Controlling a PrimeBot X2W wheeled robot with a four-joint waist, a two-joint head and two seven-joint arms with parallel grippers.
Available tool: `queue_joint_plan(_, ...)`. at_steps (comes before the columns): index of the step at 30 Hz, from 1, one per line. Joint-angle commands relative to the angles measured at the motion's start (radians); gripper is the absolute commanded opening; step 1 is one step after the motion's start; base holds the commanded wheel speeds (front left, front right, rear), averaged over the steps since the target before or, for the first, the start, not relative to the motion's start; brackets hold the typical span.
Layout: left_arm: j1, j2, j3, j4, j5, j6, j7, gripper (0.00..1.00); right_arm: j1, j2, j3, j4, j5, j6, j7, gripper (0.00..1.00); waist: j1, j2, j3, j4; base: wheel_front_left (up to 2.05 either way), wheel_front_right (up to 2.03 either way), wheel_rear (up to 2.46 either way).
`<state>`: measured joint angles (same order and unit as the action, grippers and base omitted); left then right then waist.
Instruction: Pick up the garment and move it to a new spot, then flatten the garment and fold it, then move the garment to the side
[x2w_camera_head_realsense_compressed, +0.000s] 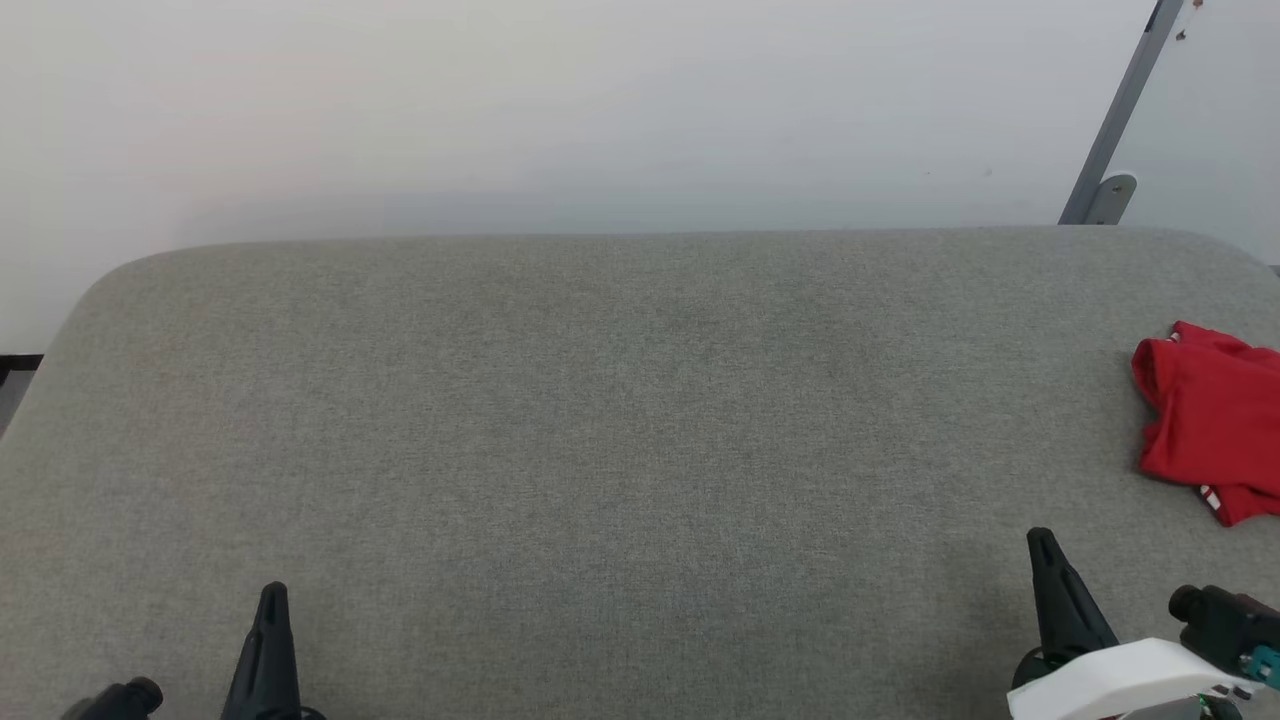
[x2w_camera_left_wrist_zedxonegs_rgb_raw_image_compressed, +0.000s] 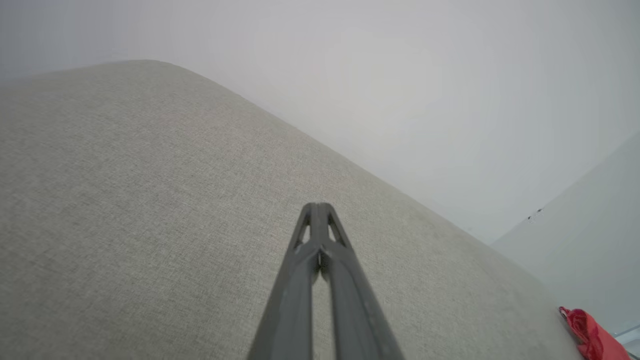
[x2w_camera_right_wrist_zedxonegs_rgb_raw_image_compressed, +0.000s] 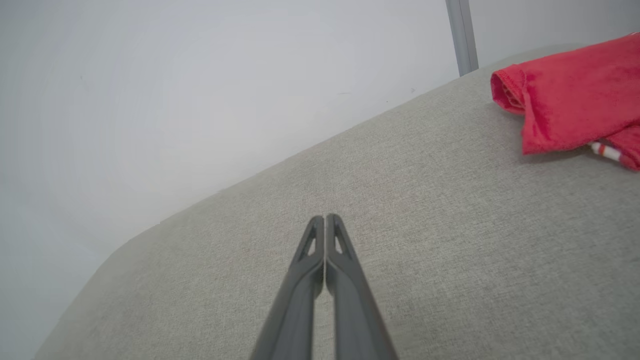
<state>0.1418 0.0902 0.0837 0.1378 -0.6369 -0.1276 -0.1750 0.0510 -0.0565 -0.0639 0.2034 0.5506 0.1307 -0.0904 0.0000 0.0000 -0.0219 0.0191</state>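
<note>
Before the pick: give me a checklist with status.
1. Location of the garment: folded bundle at the right end of the grey padded surface. ok
2. Whole garment in the head view: cut off by the right frame edge. not ok
3. Readiness of the right gripper: shut, empty, apart from the garment; needs opening before a grasp. not ok
4. Position of the left gripper: shut, empty, at the lower left, far from the garment. ok
5. Path from right gripper to garment: bare fabric between them. ok
6. Which side of the garment faces up: cannot tell
</note>
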Motion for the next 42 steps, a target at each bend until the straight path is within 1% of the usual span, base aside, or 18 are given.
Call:
queue_joint_plan(1, -0.034, 0.003, 0.006, -0.008, -0.045, -0.001, 0.01, 0.0, -0.028, 0.0, -0.003, -0.009, 0.046, 0.0, 0.01, 0.0, 0.0, 0.0, 0.0, 0.0, 0.0, 0.0, 0.0)
queue_joint_plan(25, -0.108, -0.009, 0.013, 0.028, -0.35, -0.002, 0.1, 0.0, -0.074, 0.002, -0.019, 0.006, 0.376, 0.0, 0.073, 0.0, 0.0, 0.0, 0.006, -0.005, 0.0, 0.0, 0.0)
queue_joint_plan(42, -0.148, -0.016, 0.017, 0.049, -0.514, -0.003, 0.149, 0.0, -0.098, 0.003, -0.027, 0.014, 0.556, 0.0, 0.109, 0.0, 0.0, 0.0, 0.01, -0.008, 0.0, 0.0, 0.0)
